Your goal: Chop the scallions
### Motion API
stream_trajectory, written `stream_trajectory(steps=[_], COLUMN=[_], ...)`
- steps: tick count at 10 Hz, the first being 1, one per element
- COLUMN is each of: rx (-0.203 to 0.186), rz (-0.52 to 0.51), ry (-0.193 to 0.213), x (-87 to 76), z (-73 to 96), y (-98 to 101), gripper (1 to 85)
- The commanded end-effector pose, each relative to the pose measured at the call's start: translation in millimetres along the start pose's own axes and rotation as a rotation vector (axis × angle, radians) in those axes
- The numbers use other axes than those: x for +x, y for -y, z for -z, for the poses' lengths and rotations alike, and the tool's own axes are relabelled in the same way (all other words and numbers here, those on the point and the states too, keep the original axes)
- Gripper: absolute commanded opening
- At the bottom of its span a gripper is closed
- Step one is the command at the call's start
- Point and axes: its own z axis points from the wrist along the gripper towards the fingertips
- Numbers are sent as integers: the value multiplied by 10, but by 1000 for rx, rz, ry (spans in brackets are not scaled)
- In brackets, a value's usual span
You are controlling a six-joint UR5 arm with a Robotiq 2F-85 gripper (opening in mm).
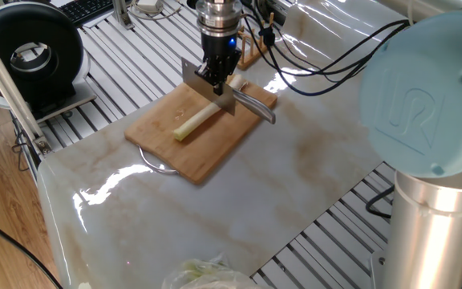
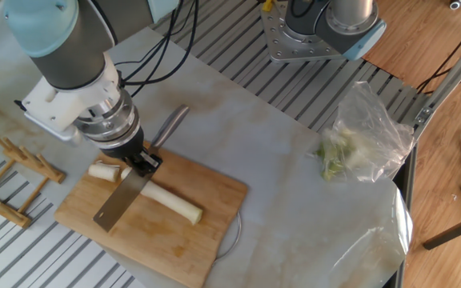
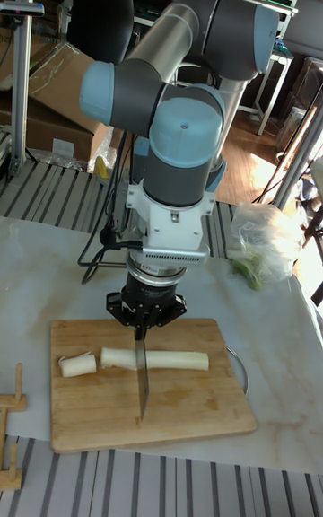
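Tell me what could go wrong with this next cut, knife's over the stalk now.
1. The long scallion stalk lies loose on the cutting board with nothing pinning it, so it may roll or skid as the knife comes down.
2. The cut chunk sits close to the board's edge and could get knocked off.
3. The gripper holds the knife near its handle end, so pressing may twist the blade in the grip.

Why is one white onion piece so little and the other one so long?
The short chunk is a stubby cut piece lying alone near the cutting board's end. The long stalk is several times longer and lies under the knife, which crosses it near one end. The gripper holds that knife. Both are pale cream, equally thick, lying flat in one line.
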Motion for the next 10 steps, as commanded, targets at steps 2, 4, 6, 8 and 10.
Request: stream_trajectory(steps=[2, 4, 6, 8, 10], rx=[-10, -7, -8, -4, -5], rz=[-2, -2, 4, 6, 6], ry=[19, 19, 25, 34, 42], x=[-82, -99, -123, -151, -173], z=[-73, -60, -81, -147, -190], y=[-12, -27, 8, 39, 31], gripper=[13, 13, 13, 13, 13])
